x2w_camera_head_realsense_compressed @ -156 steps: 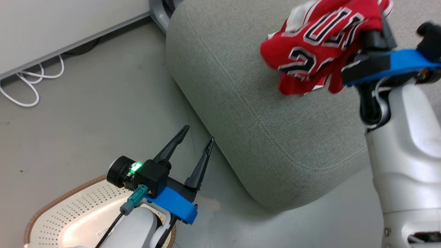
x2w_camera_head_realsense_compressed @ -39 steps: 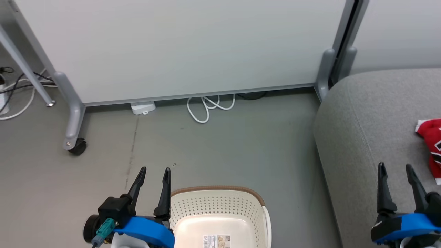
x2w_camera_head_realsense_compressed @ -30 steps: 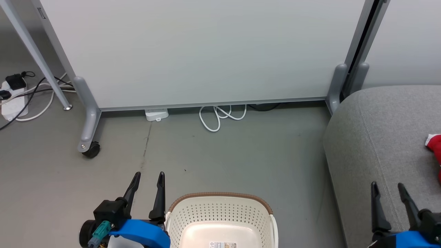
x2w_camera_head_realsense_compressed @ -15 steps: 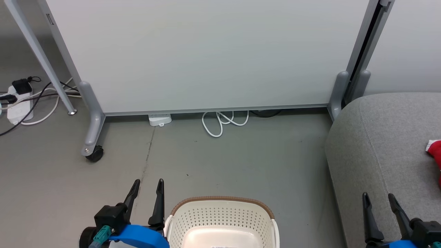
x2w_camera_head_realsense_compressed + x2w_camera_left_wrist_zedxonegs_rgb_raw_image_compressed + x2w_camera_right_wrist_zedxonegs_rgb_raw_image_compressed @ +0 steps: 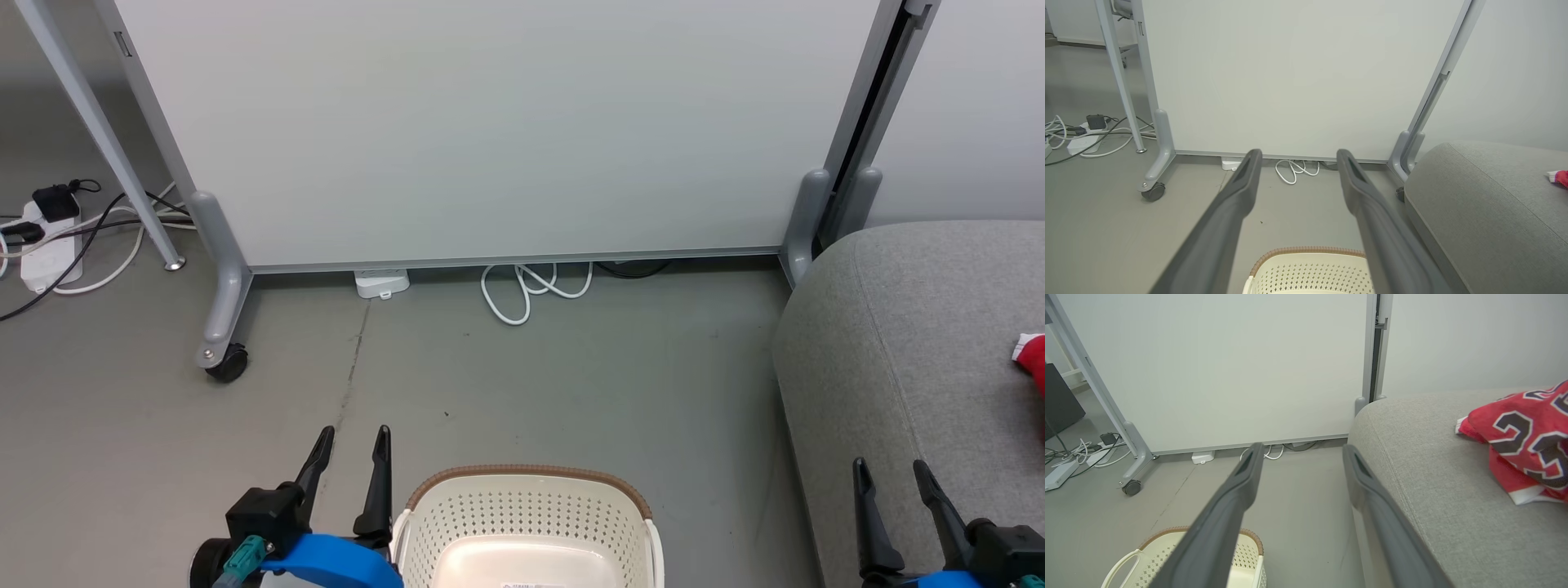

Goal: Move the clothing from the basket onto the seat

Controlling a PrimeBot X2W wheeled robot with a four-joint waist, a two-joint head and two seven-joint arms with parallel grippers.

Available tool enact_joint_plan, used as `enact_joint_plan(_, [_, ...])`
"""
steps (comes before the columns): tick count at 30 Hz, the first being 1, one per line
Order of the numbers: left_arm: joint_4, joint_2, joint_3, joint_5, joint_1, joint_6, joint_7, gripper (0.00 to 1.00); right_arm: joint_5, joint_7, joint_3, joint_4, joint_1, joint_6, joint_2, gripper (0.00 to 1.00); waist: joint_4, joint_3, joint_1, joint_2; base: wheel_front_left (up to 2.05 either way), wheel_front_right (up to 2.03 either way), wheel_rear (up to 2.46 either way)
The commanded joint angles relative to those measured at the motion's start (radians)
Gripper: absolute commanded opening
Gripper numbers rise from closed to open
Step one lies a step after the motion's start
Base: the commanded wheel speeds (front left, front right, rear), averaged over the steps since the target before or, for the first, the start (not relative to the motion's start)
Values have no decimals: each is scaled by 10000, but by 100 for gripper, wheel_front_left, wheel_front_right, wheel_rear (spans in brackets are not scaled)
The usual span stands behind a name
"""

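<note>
At the bottom edge of the head view, the basket (image 5: 526, 472) stands on the grey floor (image 5: 571, 384), its brown rim band curving across the top and its perforated cream wall and smooth pale bottom in plain sight. Just beside the basket's left side, the left gripper (image 5: 354, 431) hovers with its two dark fingers spread wide and pointing up the view, nothing between them. At the lower right, the right gripper (image 5: 888, 465) hangs over the near part of the seat (image 5: 898, 327), its fingers likewise parted wide and holding nothing. The clothing (image 5: 1527, 441) lies on top of the seat, well apart from the basket: in the right wrist view it is a crumpled red heap with black-and-white numerals and a white-trimmed edge, resting toward the cushion's right side, while the head view catches only a small red and white corner of it at the right border. Behind everything stands a pale partition panel (image 5: 490, 122) on grey legs, one ending in a black caster (image 5: 227, 363). A looped white cable (image 5: 531, 290) lies at the panel's foot, and a power strip (image 5: 41, 253) with dark leads sits at far left.
</note>
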Motion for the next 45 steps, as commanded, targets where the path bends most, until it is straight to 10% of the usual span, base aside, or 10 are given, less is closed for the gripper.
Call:
enact_joint_plan(1, [-31, -7, -3, 39, 65, -17, -46, 100, 59, -32, 22, 18, 94, 5, 7, 100, 8, -5, 1, -1, 0, 0, 0])
enact_joint_plan(6, [-49, -7, -58, -62, 100, -18, -46, 100, 79, -48, 56, 21, 119, 5, 7, 100, 24, -15, 1, -1, 0, 0, 0])
enact_joint_plan(7, [-10, 0, -64, -47, 36, 2, 3, 0, 51, -30, 50, 35, -5, 0, 0, 0, 24, -15, 1, -1, 0, 0, 0])
enact_joint_plan(45, [-579, 160, 838, -5508, 183, -5, 1335, 0, 5836, 1358, 187, 222, -711, 1, 45, 0, -277, 94, 1, -1, 0, 0, 0])
